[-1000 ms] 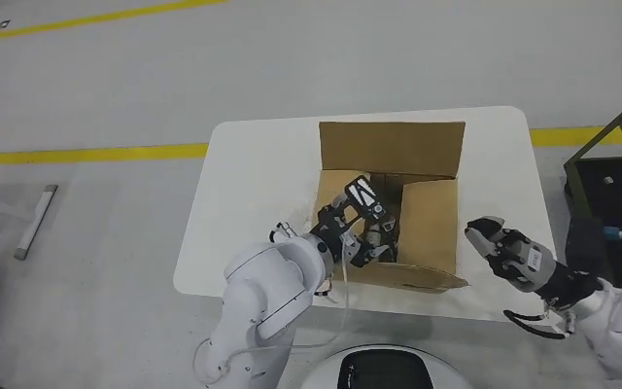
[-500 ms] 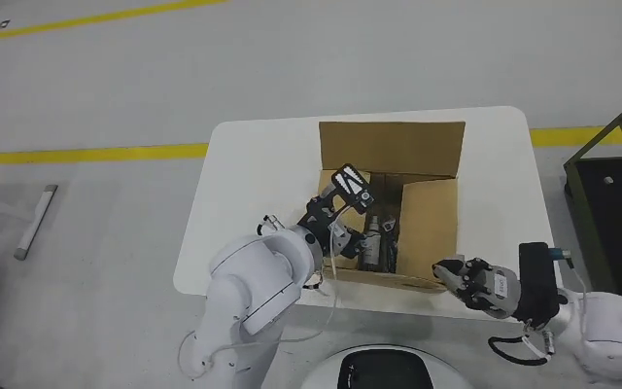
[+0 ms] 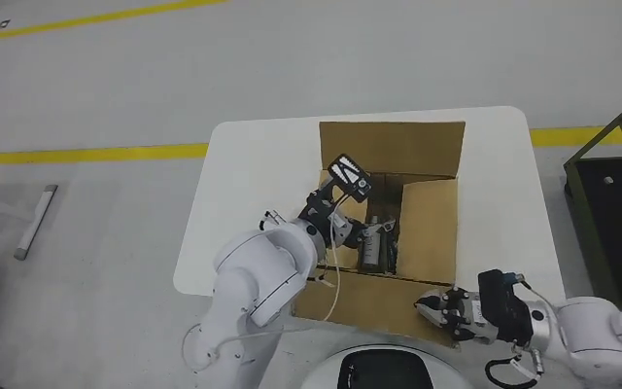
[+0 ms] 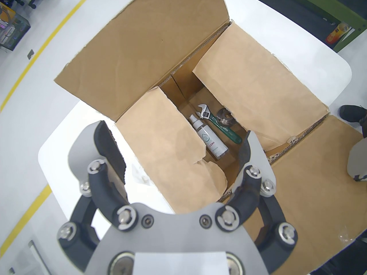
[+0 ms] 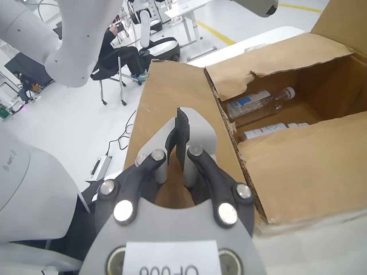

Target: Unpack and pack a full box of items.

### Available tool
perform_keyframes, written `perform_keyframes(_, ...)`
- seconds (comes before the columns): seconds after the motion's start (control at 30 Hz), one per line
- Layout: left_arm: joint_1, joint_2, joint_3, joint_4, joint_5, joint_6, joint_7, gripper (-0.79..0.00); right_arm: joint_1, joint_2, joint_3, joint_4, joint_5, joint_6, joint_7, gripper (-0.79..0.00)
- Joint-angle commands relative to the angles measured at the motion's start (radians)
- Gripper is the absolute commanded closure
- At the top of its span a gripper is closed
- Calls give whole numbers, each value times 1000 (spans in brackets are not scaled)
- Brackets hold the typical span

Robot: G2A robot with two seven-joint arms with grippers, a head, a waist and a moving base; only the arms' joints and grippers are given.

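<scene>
The open cardboard box [image 3: 392, 146] stands on the white table [image 3: 253, 194]. Its near flap [image 3: 374, 300] lies folded outward over the table's near edge. My right gripper [image 3: 428, 309] is shut and rests against that flap [image 5: 172, 92], with nothing visible between its fingers [image 5: 180, 133]. My left gripper [image 3: 348, 180] hangs open above the box's left side flap [image 4: 160, 133]; its middle [image 4: 177, 150] holds nothing. Down in the box lie a white spray bottle [image 4: 209, 140], a green wrench [image 4: 222, 125] and a round metal part [image 4: 225, 115]. A clear bottle [image 5: 258, 101] lies deeper in.
The far flap [image 4: 149, 44] stands open, and the right side flap [image 4: 258, 87] lies folded inward, narrowing the box mouth. A green metal frame [image 3: 595, 194] stands off the table's right edge. Bare table shows left of the box.
My right gripper has swung from beside the box's right side to its near flap, and that flap has folded outward. My left gripper has barely moved.
</scene>
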Motion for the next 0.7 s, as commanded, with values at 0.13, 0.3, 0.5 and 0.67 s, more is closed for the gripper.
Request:
perform_keyframes(0.13, -10, 0, 10, 20, 24, 71, 28, -785, -2, 10, -15, 23, -4, 33, 35, 0)
perform_keyframes(0.3, -23, 0, 23, 42, 36, 102, 43, -785, -5, 17, -22, 32, 2, 56, 46, 0)
perform_keyframes(0.5, -27, 0, 44, 63, 44, 125, 58, -785, -11, 22, 11, 26, 33, 77, -28, 0)
perform_keyframes(0.67, -24, -1, 62, 88, 66, 168, 65, -785, -51, 24, 136, 34, 22, 123, -131, 0)
